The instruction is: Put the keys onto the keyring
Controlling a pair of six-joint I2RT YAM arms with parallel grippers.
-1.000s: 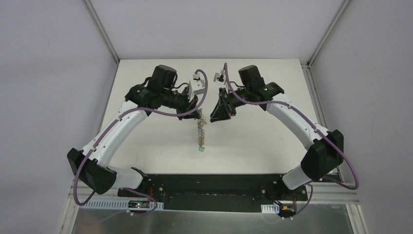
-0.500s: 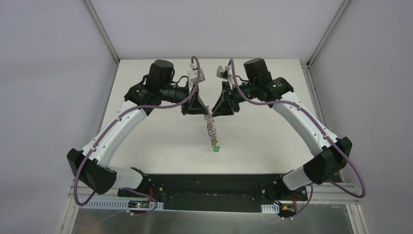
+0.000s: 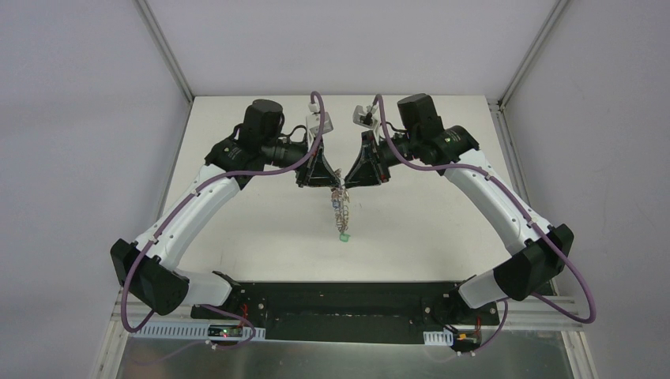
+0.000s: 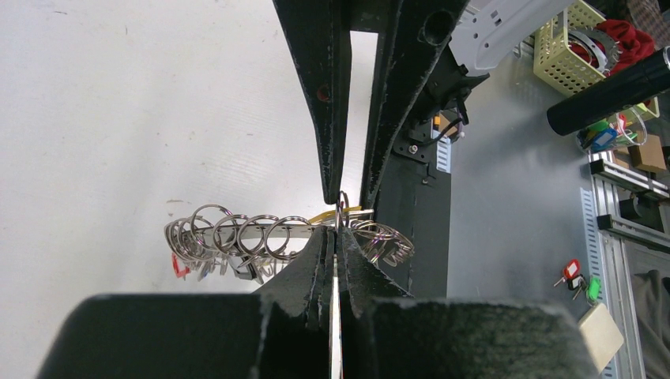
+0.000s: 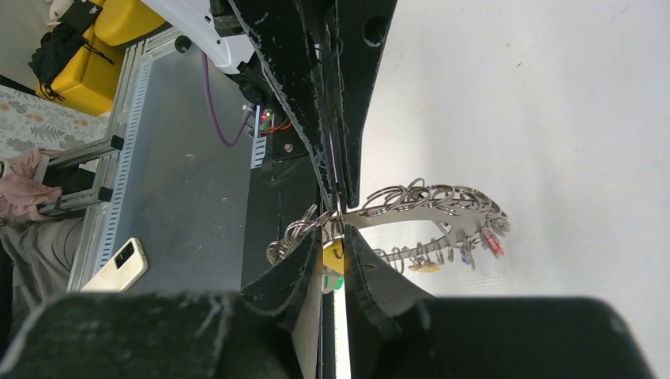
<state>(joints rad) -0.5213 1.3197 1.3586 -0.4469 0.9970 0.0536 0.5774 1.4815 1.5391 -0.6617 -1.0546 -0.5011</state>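
The keyring (image 3: 340, 209), a flat grey band fringed with wire loops, hangs edge-on between both grippers above the table. My left gripper (image 4: 337, 230) is shut on its upper edge. Facing it tip to tip is my right gripper (image 5: 338, 229), its jaws a narrow gap apart around a wire loop on the keyring (image 5: 427, 212). I cannot tell whether they press on it. Through that gap a yellow key head (image 5: 332, 257) shows. A green key (image 3: 344, 236) dangles lowest and a red key (image 5: 495, 243) hangs on the far side.
The white table (image 3: 261, 237) lies below the hanging ring, with the black base plate (image 3: 340, 304) at its near edge. Off the table stand a yellow basket (image 4: 585, 47), a black cylinder (image 4: 608, 91) and some loose red and green keys (image 4: 581, 280).
The left gripper has carried the keyring to the right. The right gripper has risen to meet it tip to tip, and its jaws have narrowed.
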